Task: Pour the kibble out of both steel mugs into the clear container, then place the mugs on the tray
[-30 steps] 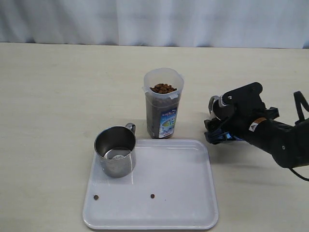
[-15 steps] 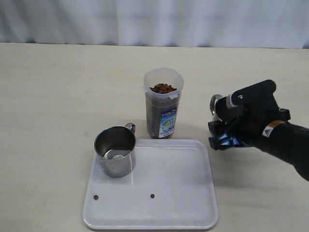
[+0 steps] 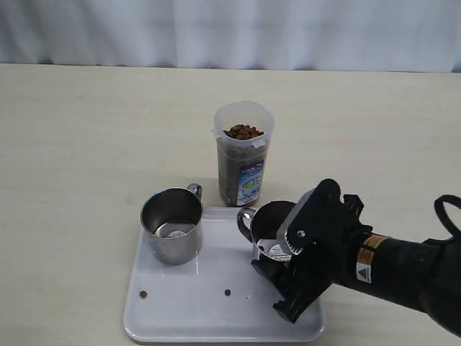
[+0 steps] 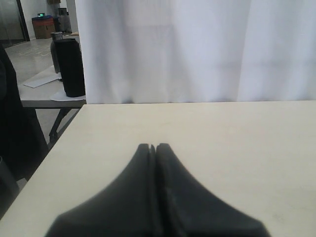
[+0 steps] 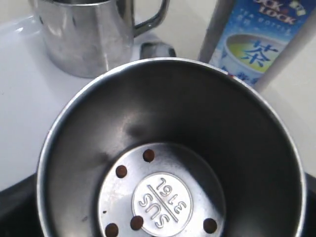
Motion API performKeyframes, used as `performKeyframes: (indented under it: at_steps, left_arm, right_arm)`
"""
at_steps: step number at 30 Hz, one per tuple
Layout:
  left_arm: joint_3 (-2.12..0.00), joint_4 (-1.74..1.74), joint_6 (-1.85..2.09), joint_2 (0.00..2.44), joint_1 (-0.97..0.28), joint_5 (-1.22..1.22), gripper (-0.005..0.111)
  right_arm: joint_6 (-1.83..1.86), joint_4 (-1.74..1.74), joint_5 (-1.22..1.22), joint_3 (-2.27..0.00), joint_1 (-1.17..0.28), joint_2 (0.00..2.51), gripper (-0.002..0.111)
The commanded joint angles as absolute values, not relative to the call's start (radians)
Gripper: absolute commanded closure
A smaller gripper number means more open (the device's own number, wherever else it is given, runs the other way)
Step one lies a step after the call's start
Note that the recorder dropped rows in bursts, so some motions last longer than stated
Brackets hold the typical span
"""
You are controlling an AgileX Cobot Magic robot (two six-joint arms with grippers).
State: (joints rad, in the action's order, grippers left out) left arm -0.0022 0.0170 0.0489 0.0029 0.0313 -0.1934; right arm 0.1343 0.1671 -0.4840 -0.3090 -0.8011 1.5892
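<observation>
- While the right gripper (image 3: 274, 249) clamps one steel mug (image 3: 272, 218) upright over the right half of the tray (image 3: 209, 317), five kibble pellets (image 5: 121, 171) lie in its bottom
- Other steel mug (image 3: 171, 225) stands on the tray's left part
- Clear container (image 3: 244, 162), nearly full of kibble (image 3: 243, 132), stands just behind the tray
- Left gripper (image 4: 152, 148): fingers pressed together, holding nothing, above the table (image 4: 237, 138)

table: we see a pale beige top (image 3: 86, 144), evenly lit
curtain: white, pleated (image 3: 230, 32), along the table's far edge
past the table's corner: we spot a desk (image 4: 49, 103) carrying dark flasks (image 4: 69, 66), on a glossy floor (image 4: 29, 55)
</observation>
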Motion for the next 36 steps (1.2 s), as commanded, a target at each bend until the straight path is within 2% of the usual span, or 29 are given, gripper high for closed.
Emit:
performKeyframes:
  at_steps: [1,3,4,5,6,7,8,9,10,11,20,22,24,25,26,27,33,36]
  left_arm:
    - [0.0,0.014,0.048,0.0,0.022,-0.181,0.107]
    - [0.0,0.014,0.048,0.0,0.022,-0.181,0.107]
    - [0.0,0.014,0.048,0.0,0.022,-0.181,0.107]
    - [0.0,0.014,0.048,0.0,0.022,-0.181,0.107]
    - [0.0,0.014,0.048,0.0,0.022,-0.181,0.107]
    - [0.0,0.014,0.048,0.0,0.022,-0.181,0.107]
    - [0.0,0.014,0.048,0.0,0.022,-0.181,0.107]
    - [0.0,0.014,0.048,0.0,0.022,-0.181,0.107]
    - [0.0,0.014,0.048,0.0,0.022,-0.181,0.107]
    - [0.0,0.014,0.048,0.0,0.022,-0.181,0.107]
    - [0.0,0.014,0.048,0.0,0.022,-0.189,0.107]
    - [0.0,0.014,0.048,0.0,0.022,-0.189,0.107]
    - [0.0,0.014,0.048,0.0,0.022,-0.189,0.107]
    - [0.0,0.014,0.048,0.0,0.022,-0.189,0.107]
    - [0.0,0.014,0.048,0.0,0.022,-0.189,0.107]
    - [0.0,0.014,0.048,0.0,0.022,-0.189,0.107]
    - [0.0,0.014,0.048,0.0,0.022,-0.189,0.107]
    - [0.0,0.014,0.048,0.0,0.022,-0.189,0.107]
  right_arm:
    - [0.118,0.225,-0.53,-0.325,-0.806,1.675,0.104]
    - [0.118,0.225,-0.528,-0.335,-0.806,1.698,0.102]
    - [0.114,0.225,-0.526,-0.339,-0.806,1.703,0.099]
    - [0.111,0.225,-0.526,-0.339,-0.806,1.702,0.09]
    - [0.109,0.225,-0.526,-0.339,-0.806,1.7,0.078]
    - [0.092,0.225,-0.521,-0.339,-0.806,1.693,0.06]
    - [0.089,0.225,-0.498,-0.337,-0.806,1.672,0.031]
    - [0.089,0.208,-0.471,-0.337,-0.806,1.646,0.012]
    - [0.089,0.174,-0.446,-0.337,-0.806,1.625,0.001]
    - [0.089,0.161,-0.42,-0.337,-0.806,1.604,-0.001]
    - [-0.093,0.13,-0.084,-0.337,-0.806,1.122,-0.001]
    - [-0.093,0.082,-0.05,-0.333,-0.806,1.013,0.004]
    - [-0.093,0.055,-0.016,-0.302,-0.806,0.823,0.031]
    - [-0.095,0.036,-0.015,-0.261,-0.804,0.704,0.06]
    - [-0.083,0.036,-0.015,-0.206,-0.804,0.57,0.096]
    - [-0.082,0.038,-0.017,-0.175,-0.804,0.503,0.103]
    - [-0.02,0.014,0.026,-0.046,-0.756,0.1,0.104]
    - [-0.02,0.014,0.052,-0.033,-0.756,0.007,0.104]
